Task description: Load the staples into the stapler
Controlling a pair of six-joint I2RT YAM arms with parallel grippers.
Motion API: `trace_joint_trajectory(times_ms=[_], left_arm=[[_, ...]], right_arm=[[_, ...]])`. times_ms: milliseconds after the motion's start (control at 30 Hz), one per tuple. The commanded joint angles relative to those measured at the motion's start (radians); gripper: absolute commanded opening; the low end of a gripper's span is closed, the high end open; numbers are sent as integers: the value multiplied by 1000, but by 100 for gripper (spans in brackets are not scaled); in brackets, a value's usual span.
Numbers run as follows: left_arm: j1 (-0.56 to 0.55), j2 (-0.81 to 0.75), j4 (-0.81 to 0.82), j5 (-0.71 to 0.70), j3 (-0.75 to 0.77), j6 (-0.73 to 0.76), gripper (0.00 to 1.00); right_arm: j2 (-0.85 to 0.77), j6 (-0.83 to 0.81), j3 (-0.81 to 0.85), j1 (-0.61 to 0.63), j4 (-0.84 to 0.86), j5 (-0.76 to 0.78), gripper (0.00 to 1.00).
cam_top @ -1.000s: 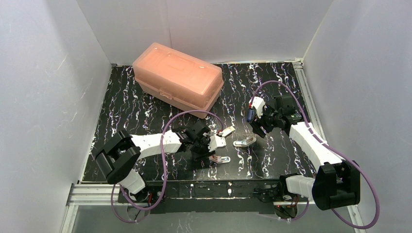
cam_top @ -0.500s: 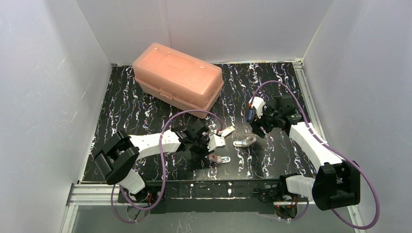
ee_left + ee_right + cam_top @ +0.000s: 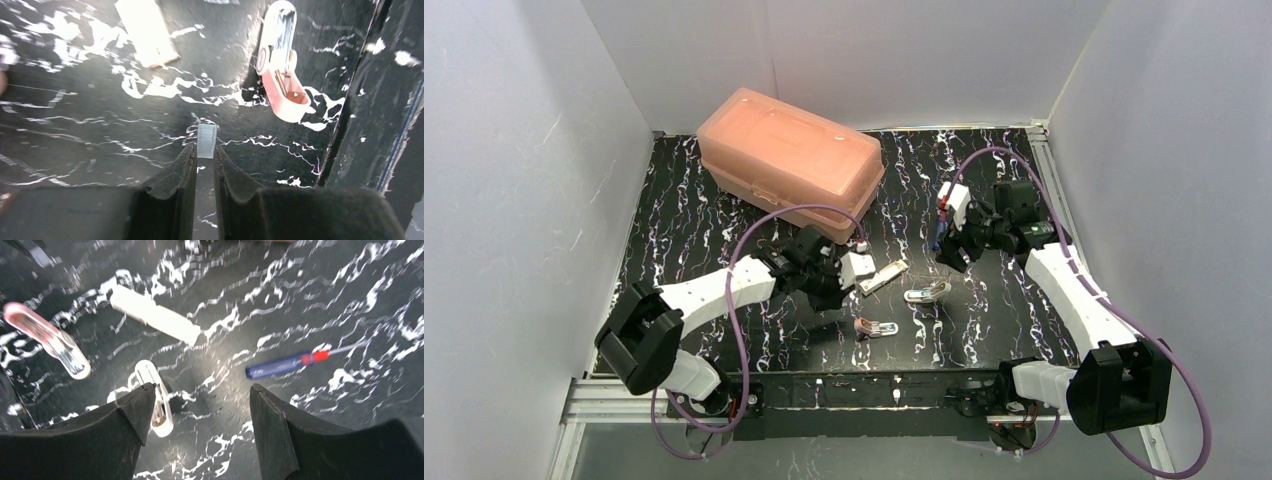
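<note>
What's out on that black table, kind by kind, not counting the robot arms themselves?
Staplers: 2, the pink stapler and the white stapler
Staple strip: 1, in the left gripper
Small white box: 1
Blue screwdriver: 1
Pink lidded case: 1
Total: 6

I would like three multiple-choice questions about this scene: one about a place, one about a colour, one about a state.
1. Where does the storage box stand?
A. At the far side of the table, left of centre
B. At the near edge
C. Under the right arm

2. What colour is the handle of the screwdriver?
A. Green
B. Yellow
C. Blue

3. What is the state of the left gripper?
A. Wide open
B. Shut on the staple strip
C. Holding a stapler

Key: 1 A, it sits near the back wall; 2 C, blue with a red band; 3 B, the strip sits between its fingertips.
</note>
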Motion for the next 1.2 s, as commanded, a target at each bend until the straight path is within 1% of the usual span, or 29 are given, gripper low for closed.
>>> trace_joint_trajectory(times_ms=[0,200,333,467,600,833,967,1067,1167], left_arm=[[30,-92,-109,115,130,21,11],[31,-69,-187,194,276,-7,11],[31,-25,-192,245,385,-66,11],[31,10,-184,268,451,-133,11],[31,27,-170,265,471,-166,11],[31,31,-158,267,471,-187,11],[31,38,-146,276,472,-201,11],[32,41,-139,283,471,-211,11],[31,43,-132,287,470,-217,11]], right_arm=[[-8,80,133,22,4,-138,76],[17,101,209,138,27,-214,76],[47,123,235,191,49,-284,76],[65,134,237,226,64,-317,76],[86,132,232,274,65,-320,75],[99,131,233,308,58,-349,74],[107,128,227,314,58,-362,69],[112,132,209,315,73,-377,63],[118,152,196,314,99,-389,60]])
